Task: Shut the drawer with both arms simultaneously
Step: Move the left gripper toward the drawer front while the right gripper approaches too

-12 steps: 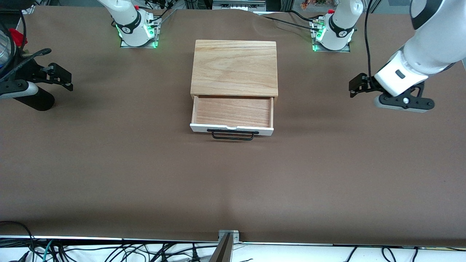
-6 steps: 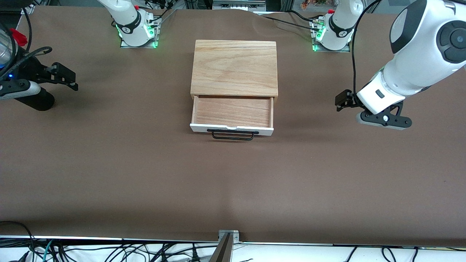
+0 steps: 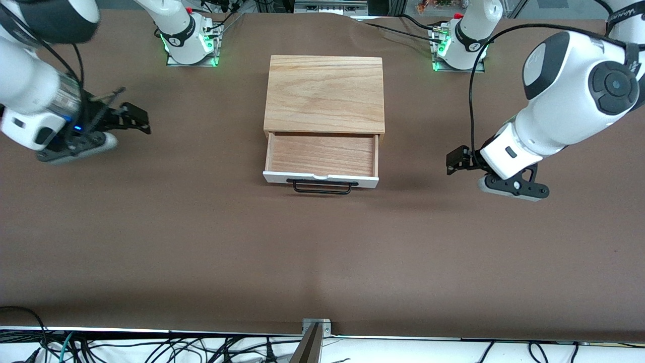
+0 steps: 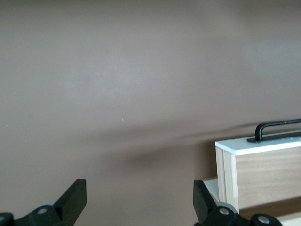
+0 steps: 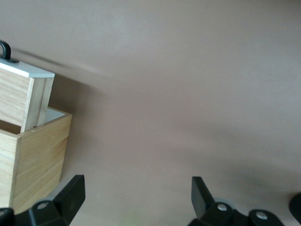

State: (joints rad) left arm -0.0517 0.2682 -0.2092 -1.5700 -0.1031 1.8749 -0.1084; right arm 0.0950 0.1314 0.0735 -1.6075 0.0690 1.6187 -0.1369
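The light-oak cabinet (image 3: 325,93) stands mid-table with its drawer (image 3: 322,154) pulled out toward the front camera. The drawer is empty, with a white front panel (image 3: 320,177) and a black wire handle (image 3: 322,187). My left gripper (image 3: 456,162) is open and empty over bare table beside the drawer, toward the left arm's end. Its wrist view shows the open gripper (image 4: 138,200), the drawer's side (image 4: 263,165) and the handle (image 4: 277,128). My right gripper (image 3: 133,118) is open and empty over the table toward the right arm's end. Its wrist view shows the open gripper (image 5: 136,190), the cabinet (image 5: 37,160) and the drawer (image 5: 23,96).
The brown table cover (image 3: 322,252) stretches wide on the side nearer the front camera. The arm bases (image 3: 189,43) stand along the table edge by the cabinet's back. Cables hang below the table's front edge.
Both grippers have moved in toward the cabinet. The left one has also come down but is still well above the drawer's front. The drawer has not moved.
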